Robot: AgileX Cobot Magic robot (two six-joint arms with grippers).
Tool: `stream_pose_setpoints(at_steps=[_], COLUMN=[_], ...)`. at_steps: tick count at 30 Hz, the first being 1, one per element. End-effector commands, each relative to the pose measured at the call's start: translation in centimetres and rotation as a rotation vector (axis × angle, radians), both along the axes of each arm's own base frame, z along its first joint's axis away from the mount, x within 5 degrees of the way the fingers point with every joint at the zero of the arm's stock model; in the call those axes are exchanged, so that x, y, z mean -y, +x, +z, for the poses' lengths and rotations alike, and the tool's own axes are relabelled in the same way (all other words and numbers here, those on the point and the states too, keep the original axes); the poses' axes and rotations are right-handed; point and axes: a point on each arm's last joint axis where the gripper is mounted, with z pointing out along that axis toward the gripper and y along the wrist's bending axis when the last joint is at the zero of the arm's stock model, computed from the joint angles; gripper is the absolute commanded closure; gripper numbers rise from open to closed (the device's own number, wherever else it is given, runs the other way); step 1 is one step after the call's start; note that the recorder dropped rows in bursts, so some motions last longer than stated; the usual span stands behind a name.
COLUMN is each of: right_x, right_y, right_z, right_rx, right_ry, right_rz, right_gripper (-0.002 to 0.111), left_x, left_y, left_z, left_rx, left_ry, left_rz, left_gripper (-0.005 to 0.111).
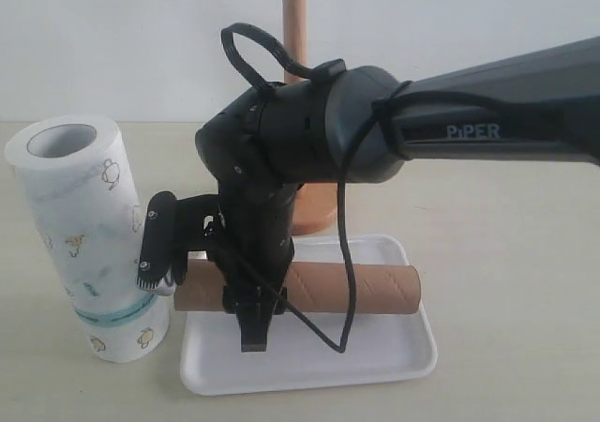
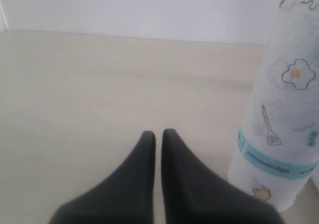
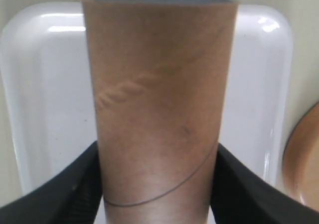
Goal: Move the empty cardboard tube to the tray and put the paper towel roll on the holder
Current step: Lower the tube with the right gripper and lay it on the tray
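The brown cardboard tube [image 1: 366,289] lies level across the white tray [image 1: 394,356]. Its left end pokes past the tray's left rim. My right gripper [image 1: 253,321] reaches down from the right and is shut on the tube near that end. In the right wrist view the tube [image 3: 159,84] fills the space between the fingers [image 3: 75,194] of the right gripper [image 3: 157,152], with the tray [image 3: 50,84] beneath; whether they touch I cannot tell. The paper towel roll [image 1: 84,234] stands upright left of the tray. My left gripper [image 2: 158,137] is shut and empty, beside the roll [image 2: 284,134]. The holder pole [image 1: 294,9] rises behind the arm.
The holder's round base [image 3: 305,157] sits just beyond the tray's far rim, mostly hidden by the right arm in the exterior view. A black cable [image 1: 345,253] hangs from the arm over the tube. Bare beige tabletop [image 2: 75,94] lies around the left gripper.
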Motion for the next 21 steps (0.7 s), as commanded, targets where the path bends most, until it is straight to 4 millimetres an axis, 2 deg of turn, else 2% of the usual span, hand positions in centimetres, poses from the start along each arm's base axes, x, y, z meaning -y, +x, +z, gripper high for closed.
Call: stream_pose_setpoints(at_steps=[1, 2, 4, 11, 14, 16, 21], right_x=[0.0, 0.0, 0.2, 0.5, 0.4, 0.4, 0.7], right_y=[0.1, 0.1, 0.1, 0.3, 0.4, 0.4, 0.2], right_z=[0.2, 0.2, 0.2, -1.2, -1.2, -1.2, -1.0], right_rx=[-0.014, -0.016, -0.021, -0.019, -0.012, -0.012, -0.024], right_ry=[0.013, 0.014, 0.001, -0.074, -0.059, -0.059, -0.093], right_rz=[-0.042, -0.05, -0.059, -0.098, -0.109, -0.109, -0.109], right_gripper=[0.078, 0.061, 0.051, 0.05, 0.033, 0.028, 0.035], left_x=[0.0, 0.0, 0.0, 0.0, 0.0, 0.0, 0.0], left_y=[0.0, 0.0, 0.0, 0.0, 0.0, 0.0, 0.0], left_z=[-0.1, -0.1, -0.1, -0.1, -0.1, -0.1, -0.1], left_rx=[0.003, 0.003, 0.003, 0.003, 0.003, 0.003, 0.003], left_ry=[-0.01, -0.01, -0.01, -0.01, -0.01, -0.01, -0.01], left_rz=[0.001, 0.001, 0.001, 0.001, 0.001, 0.001, 0.001], left_gripper=[0.103, 0.103, 0.103, 0.103, 0.103, 0.103, 0.103])
